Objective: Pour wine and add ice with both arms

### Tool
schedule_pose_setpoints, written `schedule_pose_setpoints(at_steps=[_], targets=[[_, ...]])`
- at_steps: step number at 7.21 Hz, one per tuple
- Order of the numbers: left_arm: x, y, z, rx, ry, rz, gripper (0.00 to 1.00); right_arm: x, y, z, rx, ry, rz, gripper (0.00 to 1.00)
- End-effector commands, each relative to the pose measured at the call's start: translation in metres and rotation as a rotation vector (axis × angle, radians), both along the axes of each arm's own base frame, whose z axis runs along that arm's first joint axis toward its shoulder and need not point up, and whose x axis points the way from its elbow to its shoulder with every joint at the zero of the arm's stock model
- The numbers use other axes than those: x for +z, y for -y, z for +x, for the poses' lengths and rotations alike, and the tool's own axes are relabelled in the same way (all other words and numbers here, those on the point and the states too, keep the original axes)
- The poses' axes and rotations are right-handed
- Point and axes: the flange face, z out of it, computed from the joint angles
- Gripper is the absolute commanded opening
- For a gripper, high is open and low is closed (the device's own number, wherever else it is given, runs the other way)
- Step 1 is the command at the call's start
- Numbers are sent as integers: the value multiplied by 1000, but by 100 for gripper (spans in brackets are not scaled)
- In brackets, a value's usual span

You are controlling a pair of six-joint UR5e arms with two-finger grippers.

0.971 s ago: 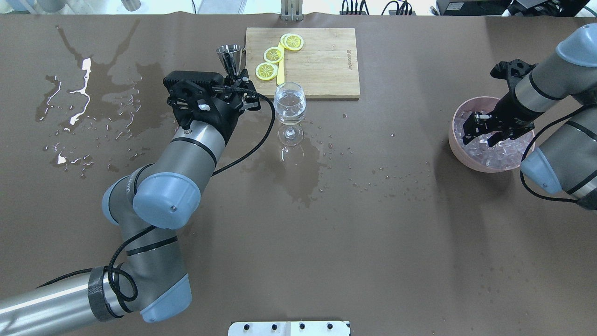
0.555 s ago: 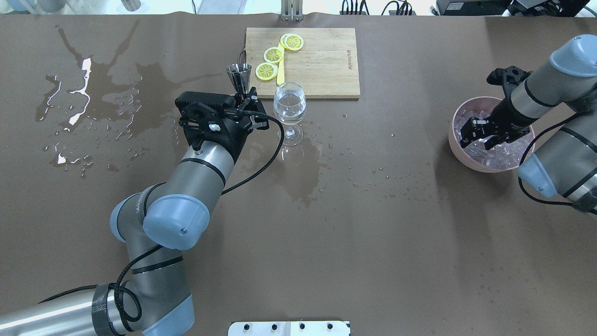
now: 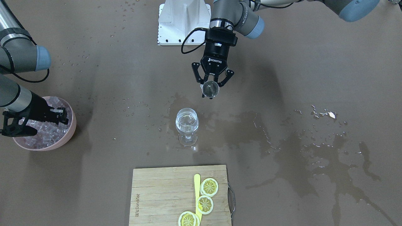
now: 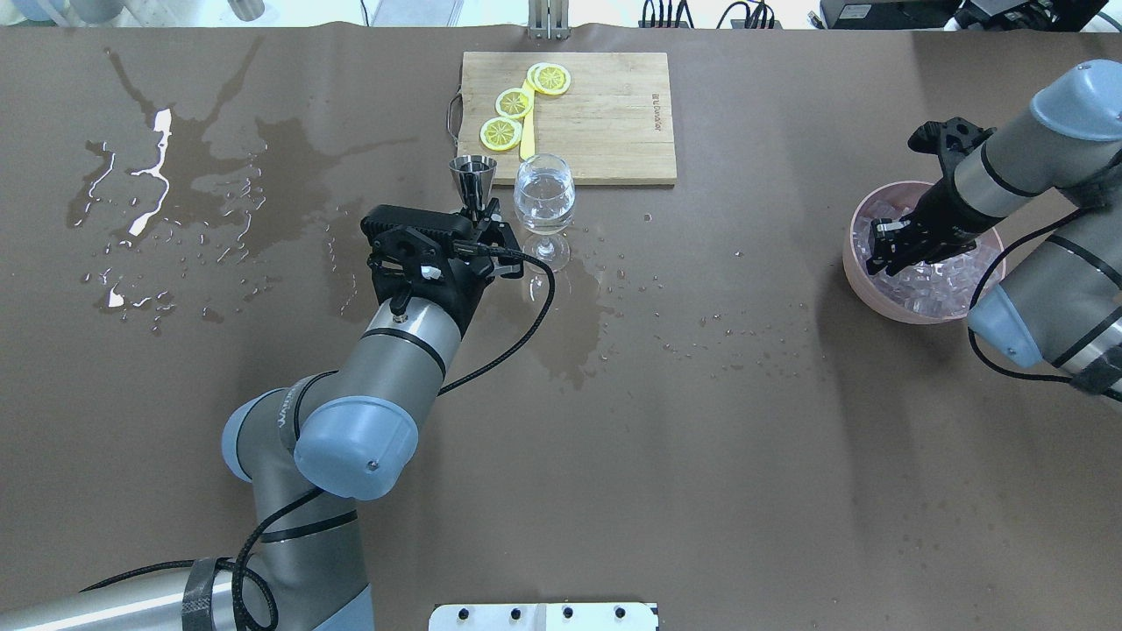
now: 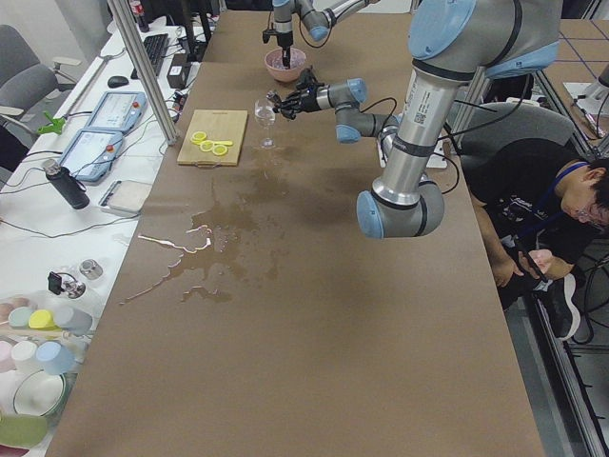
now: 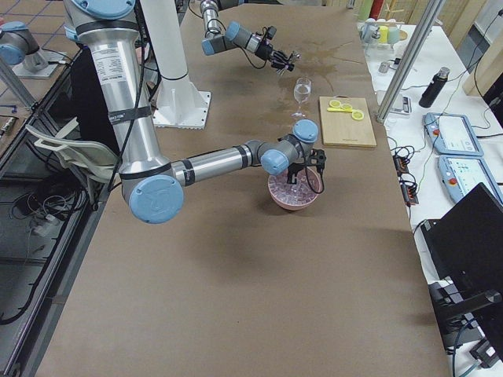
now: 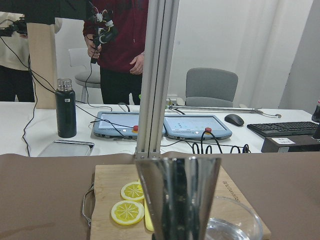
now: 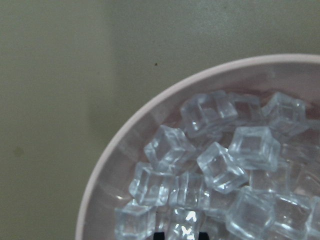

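My left gripper (image 4: pixel 482 221) is shut on a steel cone-shaped jigger (image 4: pixel 473 178), held upright just left of the wine glass (image 4: pixel 544 196). The jigger also shows in the front view (image 3: pixel 210 89) and the left wrist view (image 7: pixel 179 192). The glass (image 3: pixel 187 123) stands on the table and holds a small measure of clear wine. My right gripper (image 4: pixel 884 249) is down in the pink bowl (image 4: pixel 855 263) of ice (image 8: pixel 220 165). Its fingers stand close together on a cube at the bottom edge of the right wrist view.
A wooden cutting board (image 4: pixel 605 114) with lemon slices (image 4: pixel 500 133) and a yellow knife lies just behind the glass. Dark wet spill patches spread under the glass (image 4: pixel 561 333) and at the far left (image 4: pixel 175 175). A white bracket (image 3: pixel 183 22) sits at the robot's base.
My left gripper has carried the jigger to the right and nearer, from beside the board's corner to right beside the glass. My right gripper has sunk into the ice and its fingers have narrowed.
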Motion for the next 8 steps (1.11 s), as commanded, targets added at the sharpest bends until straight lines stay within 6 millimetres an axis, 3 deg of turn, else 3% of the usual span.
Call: schedule_pose_setpoints(at_steps=[1, 2, 6, 8], targets=[[-16, -1, 5, 11, 27, 0, 26, -12, -1, 5, 5, 13, 17, 0], [-26, 0, 6, 11, 28, -1, 26, -14, 1, 10, 12, 15, 16, 0], [-31, 10, 2, -5, 52, 10, 26, -19, 14, 43, 60, 19, -5, 0], [-41, 25, -5, -27, 76, 0, 25, -36, 20, 52, 72, 5, -23, 0]])
